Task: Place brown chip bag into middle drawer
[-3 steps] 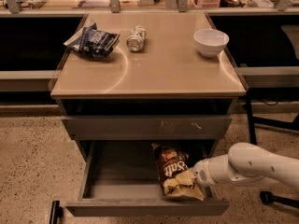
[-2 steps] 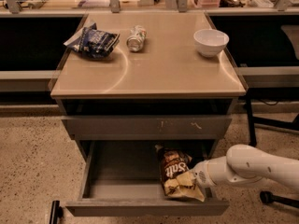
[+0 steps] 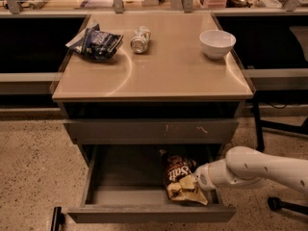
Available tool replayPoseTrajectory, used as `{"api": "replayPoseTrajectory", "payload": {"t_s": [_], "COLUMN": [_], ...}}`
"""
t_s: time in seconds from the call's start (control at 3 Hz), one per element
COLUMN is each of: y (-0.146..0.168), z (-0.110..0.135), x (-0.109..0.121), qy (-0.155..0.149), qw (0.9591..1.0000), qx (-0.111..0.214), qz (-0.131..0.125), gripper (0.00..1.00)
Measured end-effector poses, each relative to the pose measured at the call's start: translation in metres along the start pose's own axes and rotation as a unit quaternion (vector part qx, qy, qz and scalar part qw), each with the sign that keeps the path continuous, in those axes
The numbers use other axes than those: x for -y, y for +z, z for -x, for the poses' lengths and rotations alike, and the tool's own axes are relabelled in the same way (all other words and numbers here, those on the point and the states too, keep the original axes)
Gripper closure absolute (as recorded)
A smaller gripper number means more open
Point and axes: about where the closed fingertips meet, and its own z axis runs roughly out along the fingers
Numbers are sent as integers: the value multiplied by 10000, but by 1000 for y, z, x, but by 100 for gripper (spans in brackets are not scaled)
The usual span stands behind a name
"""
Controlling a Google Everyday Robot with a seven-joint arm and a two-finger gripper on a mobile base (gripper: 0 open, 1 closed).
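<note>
The brown chip bag, dark brown with white "Salt" lettering and a yellow-tan bottom band, lies inside the pulled-out middle drawer at its right side. The drawer is a shallow grey one with a plain front panel. My gripper reaches in from the right on the white arm and sits at the bag's tan lower end, inside the drawer.
Above the open drawer is a shut grey drawer front with small white scratches. On the tan cabinet top lie a dark blue snack bag, a tipped can and a white bowl. Speckled floor surrounds the cabinet.
</note>
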Motion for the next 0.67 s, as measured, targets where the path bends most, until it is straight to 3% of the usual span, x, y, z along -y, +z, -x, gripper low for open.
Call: {"api": "replayPoseTrajectory", "payload": {"t_s": [0.67], "y": [0], "z": [0], "x": [0], "qy": [-2], "qw": [10000], "qx": [-4], "qz": [2], "gripper": [58]}}
